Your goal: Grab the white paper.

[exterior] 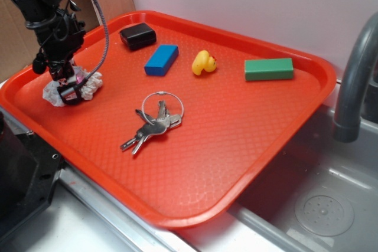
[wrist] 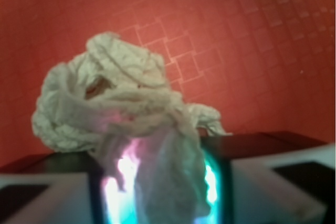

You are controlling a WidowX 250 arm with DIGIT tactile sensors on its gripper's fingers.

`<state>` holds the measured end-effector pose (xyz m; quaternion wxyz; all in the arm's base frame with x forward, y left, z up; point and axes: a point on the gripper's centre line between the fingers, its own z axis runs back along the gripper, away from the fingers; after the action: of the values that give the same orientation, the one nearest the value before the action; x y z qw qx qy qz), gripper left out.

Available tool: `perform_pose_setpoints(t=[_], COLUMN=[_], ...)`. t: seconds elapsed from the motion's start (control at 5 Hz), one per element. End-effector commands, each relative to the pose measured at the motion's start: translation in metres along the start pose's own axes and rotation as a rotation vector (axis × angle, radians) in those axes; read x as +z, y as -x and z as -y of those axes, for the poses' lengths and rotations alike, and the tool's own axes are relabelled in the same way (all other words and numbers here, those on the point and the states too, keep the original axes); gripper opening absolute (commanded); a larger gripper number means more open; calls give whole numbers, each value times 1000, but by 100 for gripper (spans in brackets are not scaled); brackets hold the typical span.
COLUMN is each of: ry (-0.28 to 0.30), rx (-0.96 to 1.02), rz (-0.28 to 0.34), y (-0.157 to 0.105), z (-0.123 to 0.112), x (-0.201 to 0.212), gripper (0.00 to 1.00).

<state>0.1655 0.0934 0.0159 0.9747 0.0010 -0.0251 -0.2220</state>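
— Nearest the wrist lens?
— Gripper [wrist: 160,182], fingers [wrist: 47,198] blurred along the lower edge, clamped on a fold of the white paper [wrist: 113,103].
— Look of the paper?
— Crumpled, lumpy, off-white, ropy wrinkles, irregular outline. Bulk bulging above the jaws; lower fold pinched between them, tinted pink and teal by glow there.
— Location?
— Far-left part of the red tray [exterior: 236,146], near the rim, resting on the tray surface in the exterior view. Paper [exterior: 90,85] showing on both sides of the black gripper [exterior: 69,90], arm coming down from the upper left.
— Other items?
— Black box [exterior: 137,35] and blue block [exterior: 161,59] toward the back, yellow duck [exterior: 204,62] beside the block, green block [exterior: 269,69] further right. Keys on a ring [exterior: 155,121] mid-tray, well apart from the paper. Grey faucet [exterior: 354,81] over a sink [exterior: 319,205] at right.
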Motion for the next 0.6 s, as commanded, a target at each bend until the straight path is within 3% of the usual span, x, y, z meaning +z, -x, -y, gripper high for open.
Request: perform_pose_setpoints(t=[0.0,0.2,0.4], ry=[-104,-163,-184], rx=[107,268,382], rz=[33,101,140], y=[-14,-27,-47], z=[33,52,53], x=[66,116,165], gripper=[0,0,0])
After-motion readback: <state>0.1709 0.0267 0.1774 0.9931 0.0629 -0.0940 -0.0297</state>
